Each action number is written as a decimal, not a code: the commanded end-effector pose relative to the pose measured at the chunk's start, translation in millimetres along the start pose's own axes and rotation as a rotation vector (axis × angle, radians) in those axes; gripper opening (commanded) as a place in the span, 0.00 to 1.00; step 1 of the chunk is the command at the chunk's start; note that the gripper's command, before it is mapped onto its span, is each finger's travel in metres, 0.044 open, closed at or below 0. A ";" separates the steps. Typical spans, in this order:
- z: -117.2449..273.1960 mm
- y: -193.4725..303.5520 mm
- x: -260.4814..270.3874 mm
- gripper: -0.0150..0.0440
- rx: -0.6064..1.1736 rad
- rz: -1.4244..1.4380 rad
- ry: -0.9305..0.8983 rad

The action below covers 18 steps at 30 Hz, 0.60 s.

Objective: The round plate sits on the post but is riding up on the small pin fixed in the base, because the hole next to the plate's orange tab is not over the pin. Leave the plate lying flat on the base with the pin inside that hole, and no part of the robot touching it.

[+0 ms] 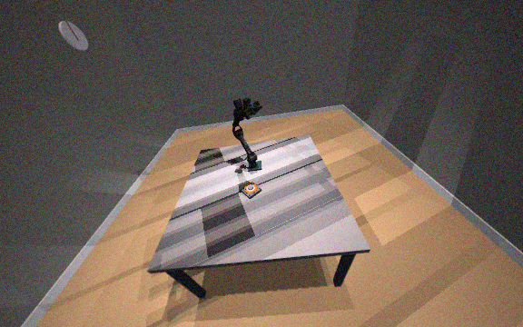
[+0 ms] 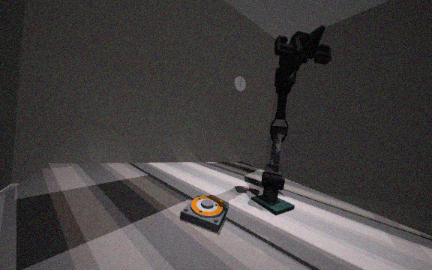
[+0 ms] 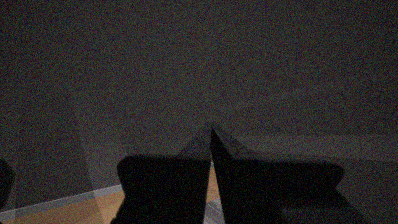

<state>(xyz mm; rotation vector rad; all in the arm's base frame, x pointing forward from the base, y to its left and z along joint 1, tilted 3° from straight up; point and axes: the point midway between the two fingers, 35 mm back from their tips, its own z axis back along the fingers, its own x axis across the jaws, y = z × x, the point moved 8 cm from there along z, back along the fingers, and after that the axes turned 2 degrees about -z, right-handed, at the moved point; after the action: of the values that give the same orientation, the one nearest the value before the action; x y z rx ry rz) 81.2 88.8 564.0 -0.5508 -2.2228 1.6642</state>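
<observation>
Dim grey walls surround the striped surface point(image 2: 126, 232), where the round plate point(image 2: 207, 205) sits on its base point(image 2: 202, 218) just beside my arm's foot. My tool point(image 2: 315, 37) is raised high and well apart from it, fingers pressed together on nothing. Only the wrist view shows that seam; the exterior and top views show the plate's orange ring.

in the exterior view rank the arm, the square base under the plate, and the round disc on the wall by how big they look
1. Arm, tallest by far.
2. Square base, though it sits nearest the camera, which inflates it.
3. Wall disc, smallest, but farther away, so its true size is unsure.
</observation>
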 end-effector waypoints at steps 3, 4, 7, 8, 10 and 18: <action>-31.7 54.7 -49.1 0.25 0.217 -0.102 0.196; -36.7 68.7 -60.7 0.25 0.271 -0.127 0.242; -43.6 97.5 -83.7 0.25 0.381 -0.177 0.335; -44.9 107.5 -91.3 0.25 0.419 -0.193 0.366; -46.2 127.8 -106.4 0.25 0.496 -0.228 0.430; -31.9 210.7 -160.3 0.25 0.825 -0.371 0.681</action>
<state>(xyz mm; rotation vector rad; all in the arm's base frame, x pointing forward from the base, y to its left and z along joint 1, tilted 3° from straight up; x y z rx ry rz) 239.4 101.9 409.8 -0.4047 -1.2015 1.6783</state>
